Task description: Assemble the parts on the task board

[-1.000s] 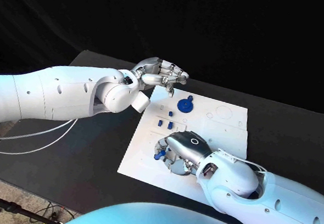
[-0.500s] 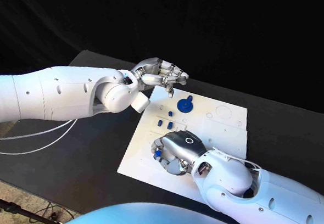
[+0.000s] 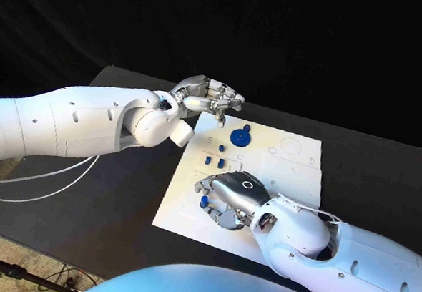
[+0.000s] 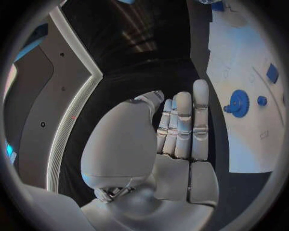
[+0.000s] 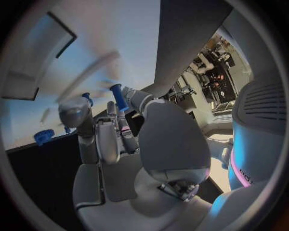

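Parts of blue plastic sit across the flat white task board (image 3: 296,172), and one of them, a short blue peg (image 5: 118,96), is between the parted fingertips (image 5: 136,96) of the right hand (image 3: 228,195). The rest of that hand's fingers curl downward over the board's near-left area, beside a small blue part (image 3: 205,202) that shows at the hand's left side in the head view. The silver hand runs back into its white arm, which crosses the board's near-right corner.

Toward the board's middle, two small blue rectangular pieces (image 3: 214,162) lie side by side, just beyond the right hand. Farther on, near the board's far edge, stands a round blue gear (image 3: 240,137), with a small blue knob (image 4: 262,100) just beside it in the left wrist view.

The left hand (image 3: 209,95) hovers at the board's far-left corner. Its fingers (image 4: 183,126) lie straight and pressed together side by side, with the thumb folded across in front of them, and nothing is held in them. The gear is near these fingers but apart from them.

The board lies in the middle of the black tabletop (image 3: 121,200), its long sides running from the near edge to the far edge.
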`<control>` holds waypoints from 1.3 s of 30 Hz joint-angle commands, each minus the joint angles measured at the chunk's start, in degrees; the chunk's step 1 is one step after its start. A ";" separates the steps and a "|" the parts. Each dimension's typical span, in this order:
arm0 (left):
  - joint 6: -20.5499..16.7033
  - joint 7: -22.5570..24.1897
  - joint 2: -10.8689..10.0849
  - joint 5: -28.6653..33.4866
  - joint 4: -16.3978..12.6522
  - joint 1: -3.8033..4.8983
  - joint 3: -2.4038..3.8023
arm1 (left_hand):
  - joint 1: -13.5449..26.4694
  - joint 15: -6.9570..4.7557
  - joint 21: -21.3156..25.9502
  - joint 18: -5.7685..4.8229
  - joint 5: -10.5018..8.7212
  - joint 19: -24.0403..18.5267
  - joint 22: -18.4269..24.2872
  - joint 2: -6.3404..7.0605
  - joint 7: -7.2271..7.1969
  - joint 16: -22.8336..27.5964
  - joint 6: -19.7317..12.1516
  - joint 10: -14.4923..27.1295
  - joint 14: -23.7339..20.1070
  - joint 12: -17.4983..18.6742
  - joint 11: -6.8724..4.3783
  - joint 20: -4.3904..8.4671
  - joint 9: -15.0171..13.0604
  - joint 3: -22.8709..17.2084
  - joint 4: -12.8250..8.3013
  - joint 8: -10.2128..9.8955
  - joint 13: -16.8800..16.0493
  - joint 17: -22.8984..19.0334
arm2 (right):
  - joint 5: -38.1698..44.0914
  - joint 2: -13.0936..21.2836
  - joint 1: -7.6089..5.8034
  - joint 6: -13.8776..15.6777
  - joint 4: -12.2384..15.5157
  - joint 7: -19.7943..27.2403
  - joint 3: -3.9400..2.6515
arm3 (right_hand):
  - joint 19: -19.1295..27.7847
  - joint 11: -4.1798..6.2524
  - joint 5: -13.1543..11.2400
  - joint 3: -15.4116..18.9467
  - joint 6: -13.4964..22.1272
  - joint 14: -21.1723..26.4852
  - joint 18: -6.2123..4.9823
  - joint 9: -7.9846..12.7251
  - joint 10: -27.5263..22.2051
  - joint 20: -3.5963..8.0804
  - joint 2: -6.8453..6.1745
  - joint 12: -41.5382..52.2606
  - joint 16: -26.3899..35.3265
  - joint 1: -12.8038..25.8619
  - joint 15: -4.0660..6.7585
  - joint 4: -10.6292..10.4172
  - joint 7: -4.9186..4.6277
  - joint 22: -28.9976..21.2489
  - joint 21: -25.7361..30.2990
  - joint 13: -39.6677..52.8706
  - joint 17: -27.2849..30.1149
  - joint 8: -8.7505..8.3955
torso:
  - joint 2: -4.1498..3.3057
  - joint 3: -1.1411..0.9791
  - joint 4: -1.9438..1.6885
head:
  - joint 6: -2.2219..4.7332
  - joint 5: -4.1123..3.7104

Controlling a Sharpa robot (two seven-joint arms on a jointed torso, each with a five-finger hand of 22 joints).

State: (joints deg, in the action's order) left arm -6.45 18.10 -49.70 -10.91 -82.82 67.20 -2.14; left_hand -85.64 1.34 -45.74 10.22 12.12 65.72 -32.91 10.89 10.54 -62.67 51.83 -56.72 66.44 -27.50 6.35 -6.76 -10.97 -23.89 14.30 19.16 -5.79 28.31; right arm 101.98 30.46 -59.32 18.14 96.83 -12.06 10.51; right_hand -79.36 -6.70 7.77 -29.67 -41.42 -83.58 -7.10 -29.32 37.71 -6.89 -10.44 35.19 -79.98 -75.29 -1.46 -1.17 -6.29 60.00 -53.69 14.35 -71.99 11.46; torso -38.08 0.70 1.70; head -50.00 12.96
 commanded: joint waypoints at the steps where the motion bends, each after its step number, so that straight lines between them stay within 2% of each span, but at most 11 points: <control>1: 1.00 0.15 0.01 0.32 -0.11 0.07 0.04 | 0.50 0.36 0.29 0.34 -0.27 0.28 0.07 0.14 0.06 -0.35 -0.53 0.26 -0.11 -0.38 0.00 0.01 -0.08 -0.03 0.02 -0.05 -0.08 0.02 | 0.31 0.47 0.03 2.99 0.33 -0.01 0.00 | 1.60 -0.23 0.07 1.90 3.69 1.53 -0.98 -0.97 -4.60 -0.19 -0.69 3.49 1.55 -0.16 -0.43 -0.68 0.40 -2.86 3.78 1.16 2.81 1.73 | 0.02 -0.03 0.02 | 0.00 -0.13; 7: 1.04 0.14 -0.07 0.32 0.02 0.06 0.04 | 0.50 0.36 0.29 0.34 -0.27 0.28 0.07 0.14 0.06 -0.35 -0.53 0.26 -0.11 -0.38 0.00 0.01 -0.08 -0.03 0.02 -0.05 -0.08 0.02 | -2.15 3.02 -0.15 6.77 2.33 1.74 -0.05 | 3.23 -0.58 0.33 11.45 11.29 3.78 -1.89 -2.18 -12.46 -0.61 -0.30 11.67 2.61 -1.91 -0.80 -4.35 1.99 -7.58 10.07 2.08 6.61 8.94 | 0.03 -0.02 0.04 | 0.00 -0.59; 11: 1.06 0.18 -0.17 0.32 0.19 0.06 0.03 | 0.52 0.36 0.34 0.34 -0.25 0.29 0.11 0.08 0.05 -0.36 -0.58 0.31 -0.14 -0.42 -0.02 0.00 -0.12 -0.06 0.01 -0.04 -0.09 0.02 | -6.42 6.31 -1.16 10.10 4.50 4.87 -0.21 | 2.47 -0.20 0.32 16.52 12.36 3.58 -1.79 -1.65 -12.01 -0.38 0.84 14.24 2.15 -4.12 -0.52 -6.71 1.24 -7.25 9.72 1.18 6.79 12.19 | 0.13 0.04 0.06 | 0.00 -1.27; 13: 1.04 0.18 -0.27 0.32 0.25 0.05 0.03 | 0.52 0.36 0.34 0.34 -0.25 0.29 0.11 0.08 0.05 -0.36 -0.58 0.31 -0.14 -0.42 -0.02 0.00 -0.12 -0.06 0.01 -0.04 -0.09 0.02 | -10.32 8.26 -2.00 12.74 5.47 7.70 -0.27 | 1.39 0.51 0.68 17.37 12.41 2.79 -1.46 -0.91 -8.77 0.06 1.63 15.61 1.48 -5.06 0.07 -7.81 -0.59 -5.70 7.79 0.41 5.97 13.52 | 0.17 0.08 0.10 | 0.00 -1.83; 15: 1.02 0.17 -0.38 0.32 0.34 0.05 0.02 | 0.52 0.36 0.34 0.34 -0.25 0.29 0.11 0.08 0.05 -0.36 -0.58 0.31 -0.14 -0.42 -0.02 0.00 -0.12 -0.06 0.01 -0.04 -0.09 0.02 | -17.18 10.87 -3.14 15.33 6.59 11.45 -0.32 | -0.35 0.87 3.44 16.75 10.03 1.39 -0.74 0.54 -1.92 0.64 2.26 15.66 0.62 -5.29 0.50 -9.47 -4.08 -2.91 4.28 -1.25 4.55 14.52 | 0.20 0.10 0.15 | 0.00 -2.61; 17: 1.03 0.15 -0.49 0.32 0.44 0.04 0.00 | 0.52 0.36 0.34 0.34 -0.25 0.29 0.11 0.08 0.05 -0.36 -0.58 0.31 -0.14 -0.42 -0.02 0.00 -0.12 -0.06 0.01 -0.04 -0.09 0.02 | -25.99 13.71 -4.46 16.49 7.59 14.14 -0.36 | -0.95 0.01 3.64 14.76 6.39 0.94 -0.39 2.02 4.26 0.26 2.75 14.19 0.46 -6.29 -0.10 -10.62 -4.97 -1.60 2.75 -3.07 4.29 14.88 | 0.31 0.16 0.17 | 0.00 -3.68; 21: 1.01 0.20 -0.67 0.32 0.70 0.02 -0.08 | 0.52 0.36 0.34 0.34 -0.25 0.29 0.11 0.08 0.05 -0.36 -0.58 0.31 -0.14 -0.42 -0.02 0.00 -0.12 -0.06 0.01 -0.04 -0.09 0.02 | -37.82 18.10 -6.63 13.25 8.56 14.51 -0.39 | -3.45 1.67 3.63 11.30 0.83 -1.00 0.62 4.84 14.34 1.22 1.88 14.21 -0.82 -6.76 1.28 -12.62 -3.74 3.99 -4.26 -3.58 1.96 14.07 | 0.70 0.27 0.54 | 0.00 -4.91; 26: 0.91 0.37 -0.78 0.32 1.21 -0.01 -0.17 | 0.52 0.36 0.34 0.34 -0.25 0.29 0.11 0.08 0.05 -0.36 -0.58 0.31 -0.14 -0.42 -0.02 0.00 -0.12 -0.06 0.01 -0.04 -0.09 0.02 | -45.73 24.84 -8.61 3.17 9.31 9.54 -0.36 | -5.58 3.60 0.88 10.57 -5.22 -2.44 1.86 7.35 20.87 2.71 1.49 20.87 -1.37 -4.36 2.96 -14.87 -1.83 9.39 -10.88 2.29 0.48 12.96 | 1.36 0.61 0.93 | 0.00 -7.22; 30: 0.88 0.49 -0.81 0.32 1.46 -0.05 -0.22 | 0.49 0.35 0.37 0.34 -0.24 0.29 0.13 0.05 0.04 -0.36 -0.59 0.32 -0.15 -0.45 -0.03 0.00 -0.15 -0.10 -0.03 -0.03 -0.10 0.01 | -45.66 29.45 -8.87 -0.39 10.42 4.98 -0.18 | -7.08 4.22 0.17 11.42 -8.17 -4.10 3.10 8.55 34.29 3.30 2.07 40.59 -4.86 -1.98 3.48 -15.04 -1.11 14.88 -17.44 38.87 -5.92 11.65 | 1.68 0.71 1.05 | 0.00 -8.85; 32: 0.89 0.53 -0.79 0.32 1.57 -0.07 -0.27 | 0.49 0.35 0.37 0.34 -0.24 0.29 0.13 0.05 0.04 -0.36 -0.59 0.32 -0.15 -0.45 -0.03 0.00 -0.15 -0.10 -0.03 -0.03 -0.10 0.01 | -44.72 31.50 -8.74 -0.67 11.32 2.50 -0.07 | -7.33 4.42 0.32 11.36 -9.37 -4.52 3.35 8.71 38.00 3.44 2.46 44.56 -5.99 -1.87 3.62 -14.91 -0.83 16.11 -18.88 47.84 -8.22 11.56 | 1.88 0.78 1.14 | 0.00 -9.75; 39: 0.81 0.59 -0.81 0.32 1.71 -0.09 -0.37 | 0.49 0.35 0.37 0.34 -0.24 0.29 0.13 0.05 0.04 -0.36 -0.59 0.32 -0.15 -0.45 -0.03 0.00 -0.15 -0.10 -0.03 -0.03 -0.10 0.01 | -38.40 36.23 -7.51 1.38 15.06 -6.14 0.34 | -8.13 4.07 -0.46 11.83 -9.46 -5.39 4.25 10.44 42.00 3.40 1.69 47.89 -8.10 -1.02 3.31 -14.99 -1.22 19.80 -23.33 56.82 -12.86 9.06 | 2.26 1.06 1.50 | 0.00 -11.22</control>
State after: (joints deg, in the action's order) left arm -6.31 18.07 -50.57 -10.90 -81.03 67.10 -2.53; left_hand -85.65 1.34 -45.74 10.21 12.12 65.72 -32.86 10.89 10.75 -62.67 51.62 -56.72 66.44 -27.73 6.35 -6.76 -11.02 -23.89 14.30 19.16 -5.84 28.31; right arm 60.19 66.37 -67.10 20.74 111.18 -11.48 10.78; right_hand -84.01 -2.57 7.59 -18.12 -50.78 -84.02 -3.49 -19.04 79.44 -3.68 -8.67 82.86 -87.88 -76.82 2.07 -16.16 -7.16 74.95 -76.73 70.67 -74.97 20.73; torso -36.05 1.59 2.99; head -50.00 2.37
